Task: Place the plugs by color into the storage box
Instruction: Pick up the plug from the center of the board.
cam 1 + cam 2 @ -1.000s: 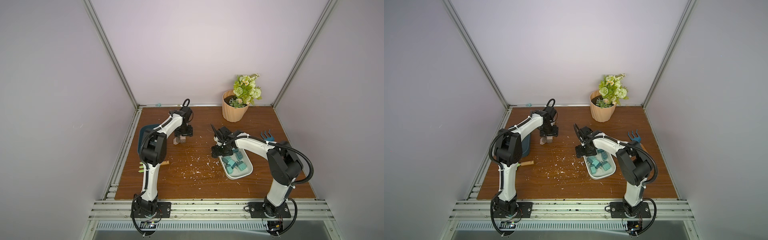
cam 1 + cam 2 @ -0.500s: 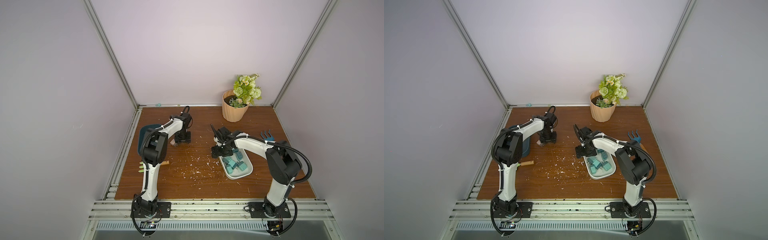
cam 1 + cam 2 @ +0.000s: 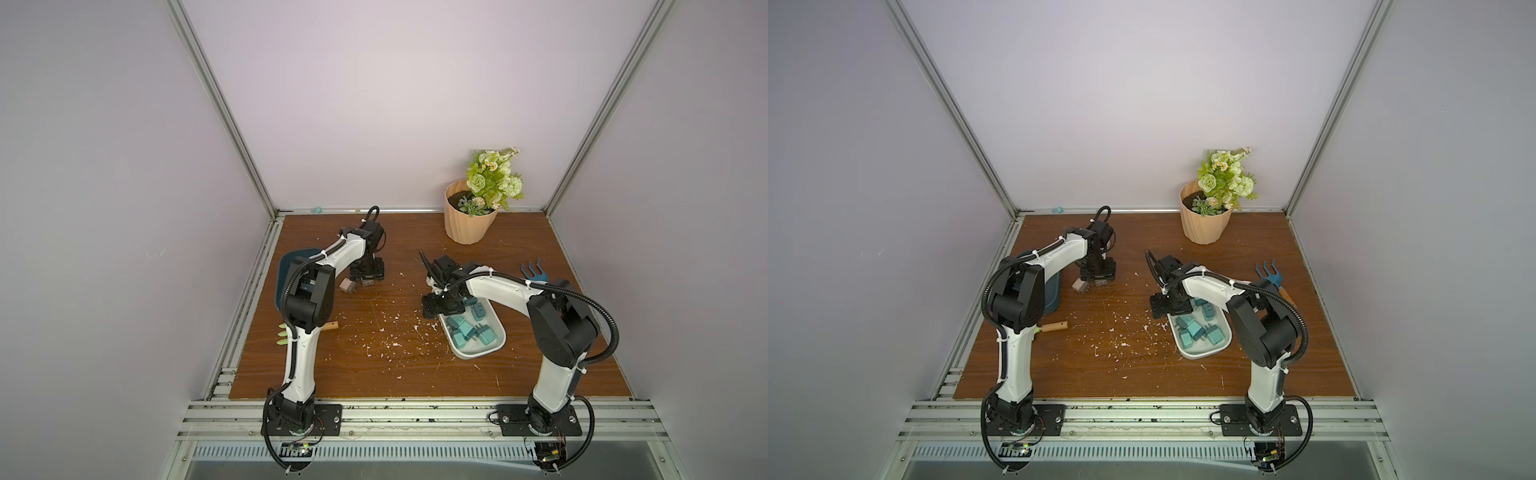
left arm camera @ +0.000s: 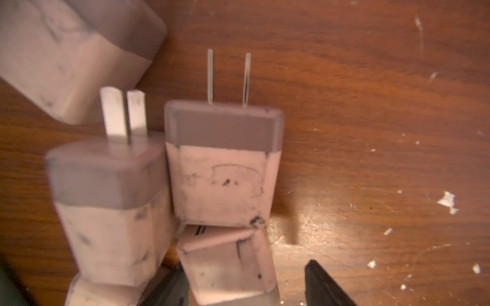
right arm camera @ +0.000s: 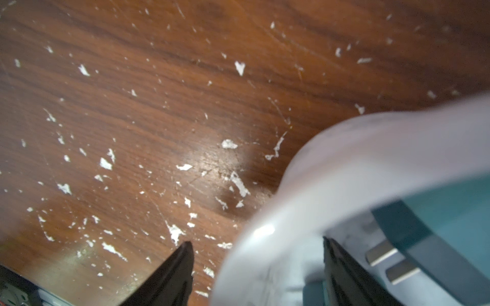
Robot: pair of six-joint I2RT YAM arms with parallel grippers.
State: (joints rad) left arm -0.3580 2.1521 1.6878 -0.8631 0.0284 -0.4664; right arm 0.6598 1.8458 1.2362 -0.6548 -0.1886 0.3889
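Left end effector point(image 4: 245, 265) lowered, half open around a pinkish-tan plug point(image 4: 228, 270), right end effector point(image 5: 256, 240) open astride storage box rim point(image 5: 344, 169)

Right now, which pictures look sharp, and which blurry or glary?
Both top views: even light, everything sharp. Left wrist view: the middle pink plug is crisp, the nearer plug is blurred, and there is glare on the table. Right wrist view: the white storage box rim is smeared out of focus, the white flecks are sharper.

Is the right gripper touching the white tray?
Cannot tell. Right wrist view: the right gripper straddles the white tray rim; wood shows beside one finger, the other is blurred.
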